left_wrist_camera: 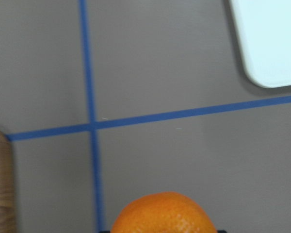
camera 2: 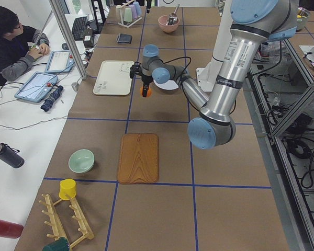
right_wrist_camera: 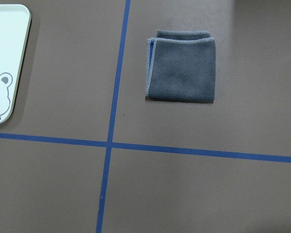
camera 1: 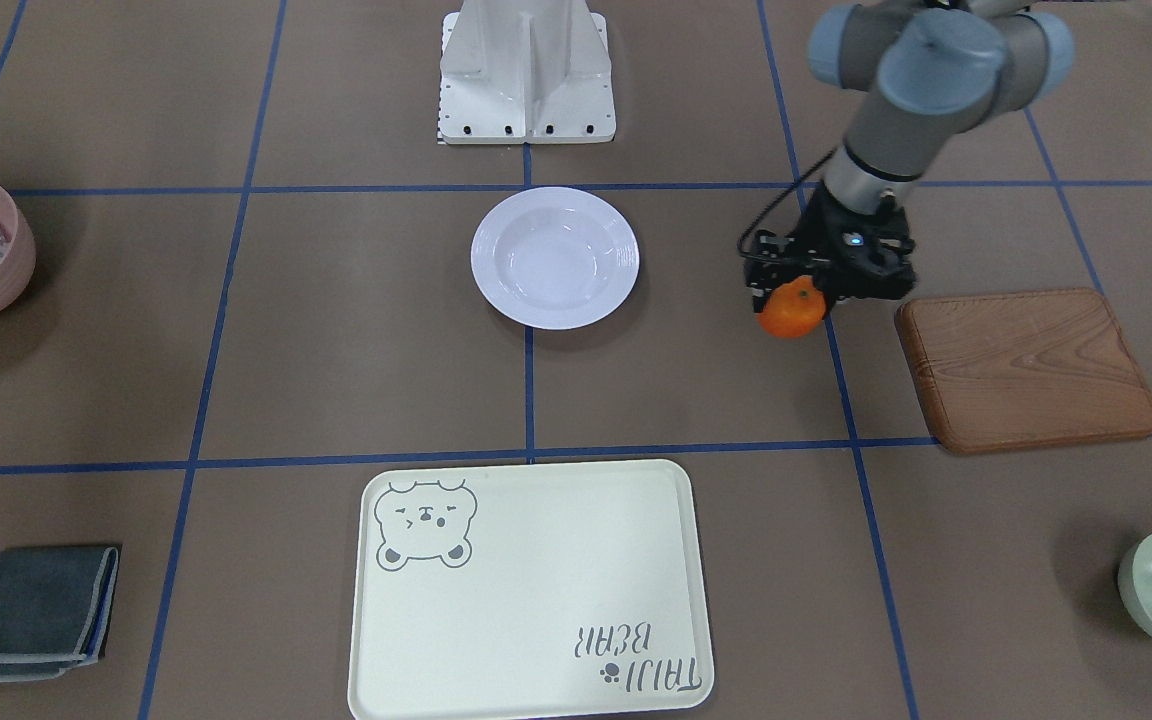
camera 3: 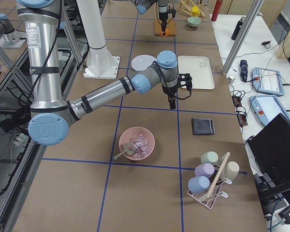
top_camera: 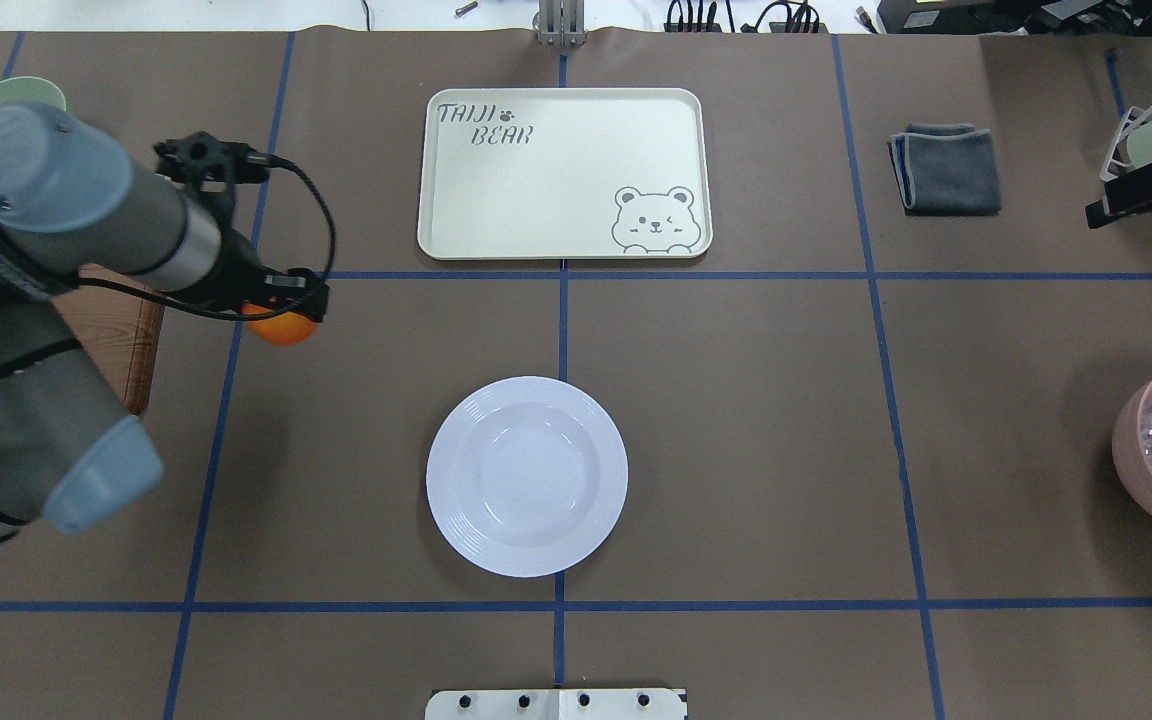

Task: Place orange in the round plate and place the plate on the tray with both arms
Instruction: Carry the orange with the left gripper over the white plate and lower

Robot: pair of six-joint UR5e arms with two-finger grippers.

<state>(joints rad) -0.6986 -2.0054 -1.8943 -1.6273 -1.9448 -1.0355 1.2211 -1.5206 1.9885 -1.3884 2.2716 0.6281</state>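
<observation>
Orange (camera 1: 791,312) in L hand (camera 1: 798,290), well apart from round plate (camera 1: 555,257)

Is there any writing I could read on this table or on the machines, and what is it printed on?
"TAIJI BEAR": grey lettering on the cream tray, beside a small paw print; it appears upside down in the front-facing view.
Printed strips on the left arm and the right arm: too small to read.
Nothing else legible.
</observation>
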